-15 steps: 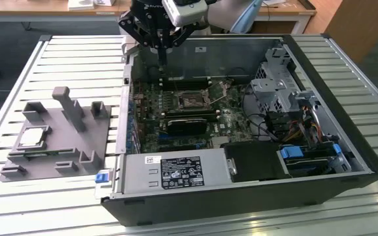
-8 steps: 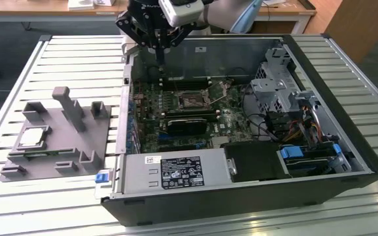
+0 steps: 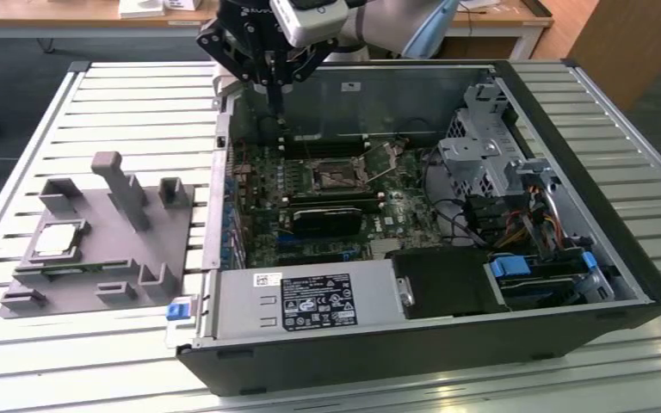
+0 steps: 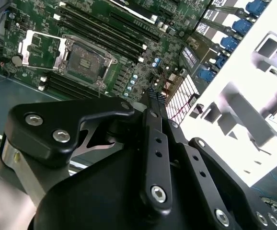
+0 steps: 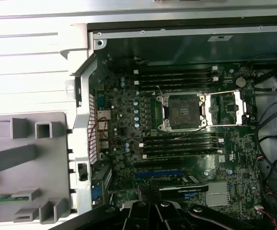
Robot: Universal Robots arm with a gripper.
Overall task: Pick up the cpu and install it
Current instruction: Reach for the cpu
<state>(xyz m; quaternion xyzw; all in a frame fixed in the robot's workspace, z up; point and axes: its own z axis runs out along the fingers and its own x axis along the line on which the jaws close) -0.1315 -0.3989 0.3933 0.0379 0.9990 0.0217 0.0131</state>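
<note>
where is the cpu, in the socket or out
Out: the cpu lies on the grey tray; the socket sits open and empty.

Your exterior view looks down over the whole computer case [image 3: 446, 361]; both wrist views sit close above its motherboard [image 5: 124, 158], which all share.

My closed jaws were matt black metal with bright steel screw heads. cpu [image 3: 59, 240] top was shiny silver-grey metal; tray [image 3: 118, 258] under it was matt grey plastic. Computer case [image 3: 446, 344] had dull grey sheet metal inside, matt black shell outside. Motherboard [image 5: 119, 139] looked glossy green. Desk [image 3: 135, 112] was smooth pale metal slats.
</note>
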